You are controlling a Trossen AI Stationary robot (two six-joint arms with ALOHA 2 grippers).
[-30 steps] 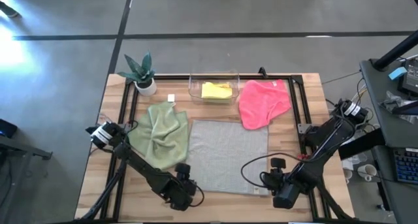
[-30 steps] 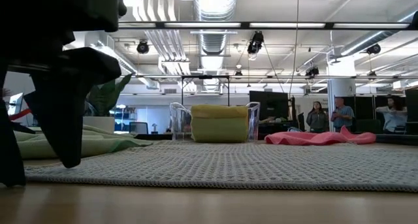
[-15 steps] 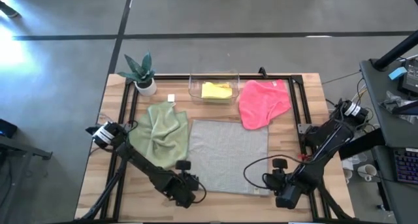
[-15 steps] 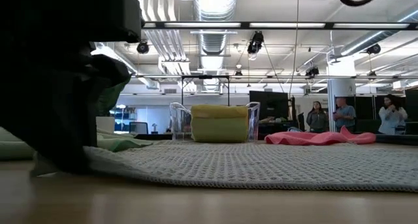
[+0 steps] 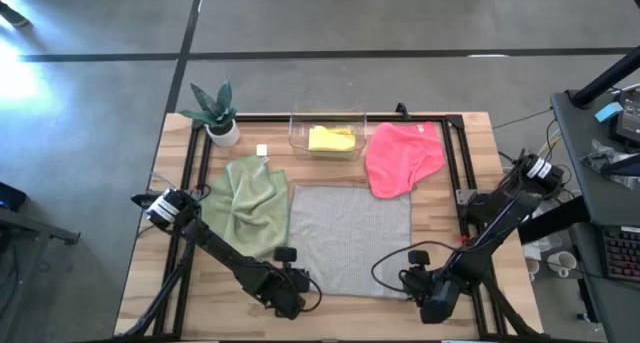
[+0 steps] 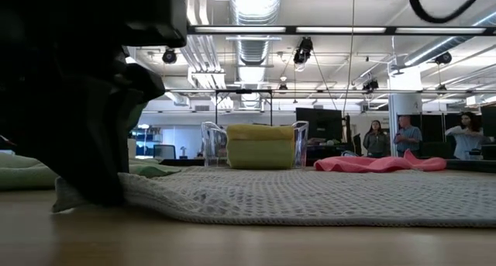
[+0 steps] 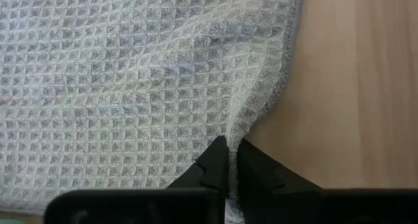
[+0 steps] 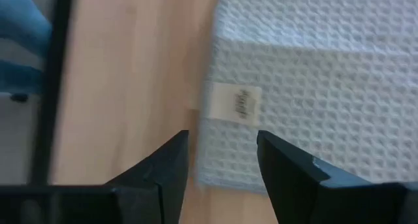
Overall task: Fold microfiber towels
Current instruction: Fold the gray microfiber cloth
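The grey towel [image 5: 350, 238] lies flat and roughly square — edges parallel to the table's. The left gripper [image 7: 228, 160], spread a second ago, now pinches its near-left corner; the right gripper [image 8: 222, 155] hangs spread over the near-right corner.

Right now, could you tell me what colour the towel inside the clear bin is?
Yellow towel, seen best in the low view.

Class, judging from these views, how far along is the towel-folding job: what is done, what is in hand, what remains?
Done: a folded yellow towel sits in the clear bin. In hand: the left gripper is shut on the grey towel's near corner; the right gripper is open at its other near corner. Left: the sage green towel and pink towel lie rumpled.
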